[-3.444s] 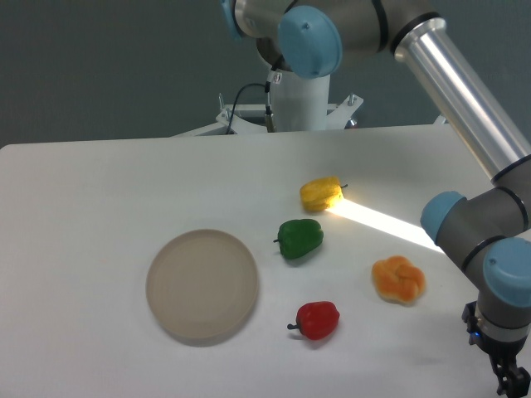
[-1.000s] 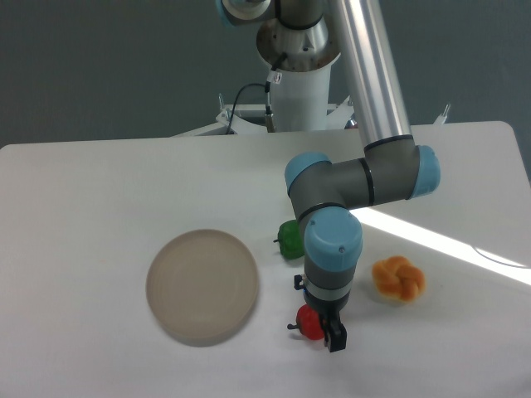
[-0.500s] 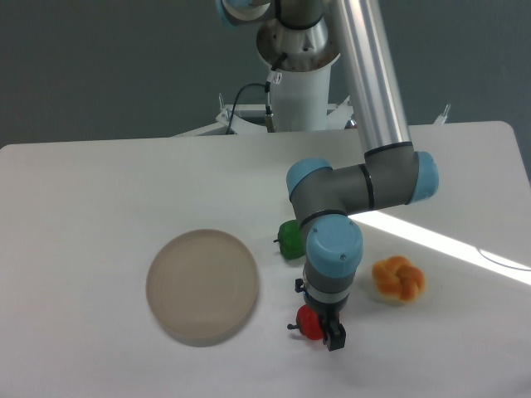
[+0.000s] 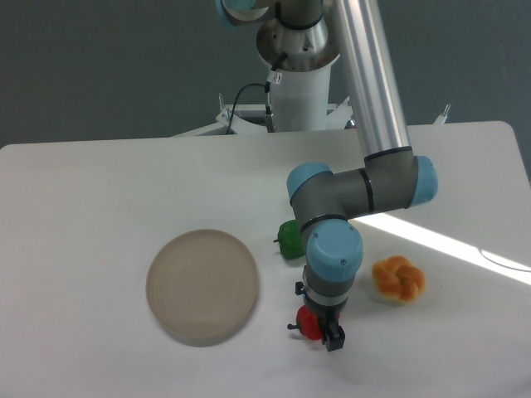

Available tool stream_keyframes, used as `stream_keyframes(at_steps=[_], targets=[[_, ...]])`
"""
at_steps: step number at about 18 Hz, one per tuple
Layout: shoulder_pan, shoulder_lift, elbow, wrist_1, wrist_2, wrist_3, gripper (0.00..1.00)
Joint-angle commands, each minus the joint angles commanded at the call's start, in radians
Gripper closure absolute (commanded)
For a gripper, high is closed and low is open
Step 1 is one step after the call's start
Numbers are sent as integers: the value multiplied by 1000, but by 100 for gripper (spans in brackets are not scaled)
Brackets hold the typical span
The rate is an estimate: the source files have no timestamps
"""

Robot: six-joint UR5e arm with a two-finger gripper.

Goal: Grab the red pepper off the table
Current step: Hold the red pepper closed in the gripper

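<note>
The red pepper (image 4: pixel 306 323) lies on the white table (image 4: pixel 99 199) near the front edge, its dark stem pointing left. My gripper (image 4: pixel 319 327) has come straight down over it and covers its right half. One black finger (image 4: pixel 334 338) shows at the pepper's front right; the other is hidden behind the pepper and the wrist. Whether the jaws press on the pepper cannot be made out.
A green pepper (image 4: pixel 289 239) sits just behind, partly covered by my forearm. A golden-brown knotted bread roll (image 4: pixel 399 279) lies to the right. A round beige plate (image 4: pixel 202 286) rests to the left. A bright strip of light crosses the table at right.
The arm swung in from the far right to stand over the red pepper. In the last second the wrist has sunk slightly; the pepper has not moved.
</note>
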Motion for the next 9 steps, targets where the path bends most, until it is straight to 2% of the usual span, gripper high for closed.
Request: stream_keyframes(at_steps=[2, 7, 9], targets=[[0, 0, -2, 0, 0, 0, 18], [0, 0, -2, 0, 6, 3, 23], [0, 0, -2, 0, 8, 3, 30]])
